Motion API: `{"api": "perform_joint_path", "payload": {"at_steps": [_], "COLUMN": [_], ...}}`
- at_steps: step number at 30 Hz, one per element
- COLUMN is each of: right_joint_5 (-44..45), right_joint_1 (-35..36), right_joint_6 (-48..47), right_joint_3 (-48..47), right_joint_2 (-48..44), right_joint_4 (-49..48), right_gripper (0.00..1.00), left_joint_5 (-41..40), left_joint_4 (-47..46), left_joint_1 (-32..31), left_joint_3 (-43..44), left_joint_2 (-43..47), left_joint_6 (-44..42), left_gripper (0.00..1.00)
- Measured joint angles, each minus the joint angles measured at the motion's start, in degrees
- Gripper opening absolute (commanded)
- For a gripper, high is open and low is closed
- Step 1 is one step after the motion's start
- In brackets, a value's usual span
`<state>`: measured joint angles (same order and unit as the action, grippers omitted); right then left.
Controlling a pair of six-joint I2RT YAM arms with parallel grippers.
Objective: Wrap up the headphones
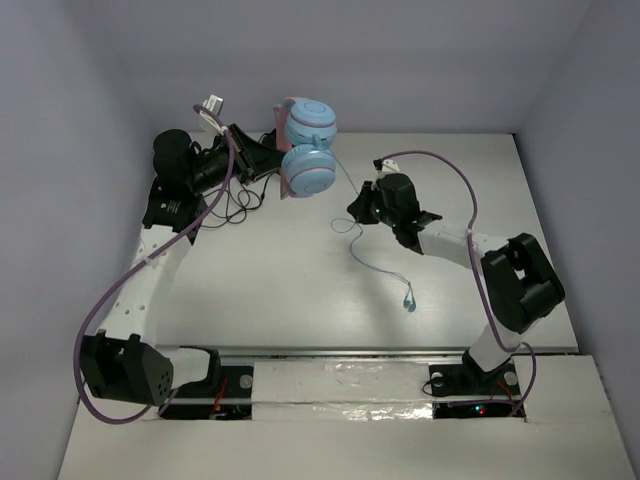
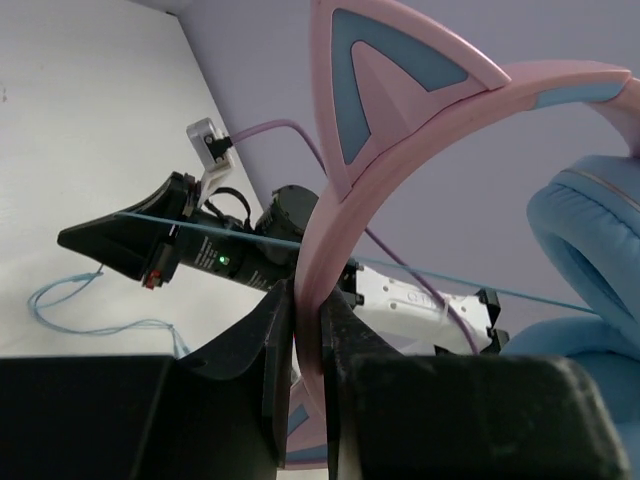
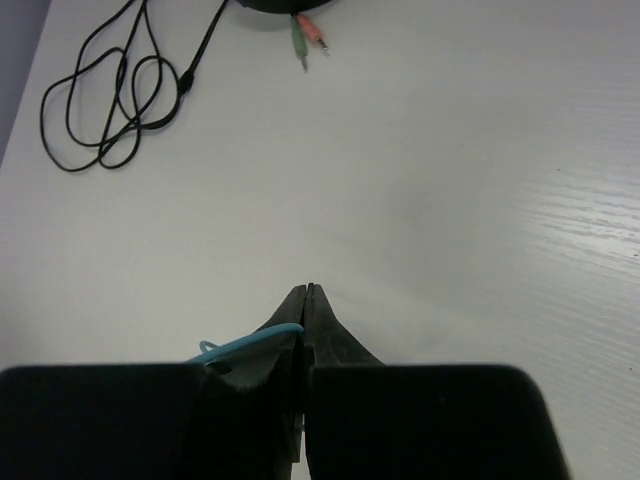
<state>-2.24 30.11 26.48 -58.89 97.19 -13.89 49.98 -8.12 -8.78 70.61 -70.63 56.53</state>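
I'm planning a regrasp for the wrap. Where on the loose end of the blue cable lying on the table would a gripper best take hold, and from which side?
Probably just behind the plug, coming straight down from above with the jaws set across the cable. That end lies flat on bare table, and the plug's thicker body should stop a slip.

headphones [image 1: 308, 150]: light blue earcups, pink cat-eared headband
pose: raised above table [image 1: 300, 290], far left
cable [image 2: 520, 294]: pale blue, trailing onto table
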Motion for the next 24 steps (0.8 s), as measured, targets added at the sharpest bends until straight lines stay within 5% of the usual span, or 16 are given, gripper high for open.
{"api": "perform_joint_path", "payload": {"at_steps": [13,21,24], "right_joint_5": [0.7,3.2,4.8], "right_joint_1": [9.4,17.6,19.3], "right_joint_6": [1.4,2.5,3.0], "right_joint_3": [4.4,9.7,11.5], "right_joint_2": [-6.4,-10.3,-12.5], "right_joint_4": [0.9,2.4,3.8], "right_gripper": [0.0,0.0,0.0], "left_joint_5": [-15.6,-19.8,-23.2], "left_joint_4": [-10.4,-20.3,-16.7], "left_joint_1": [0.2,2.8,2.8], "left_joint_3": [-11.9,-12.1,-10.3], "left_joint_2": [0.4,-5.2,-8.0], "left_joint_6": [10.9,20.2,18.9], "left_gripper": [0.0,0.0,0.0]}}
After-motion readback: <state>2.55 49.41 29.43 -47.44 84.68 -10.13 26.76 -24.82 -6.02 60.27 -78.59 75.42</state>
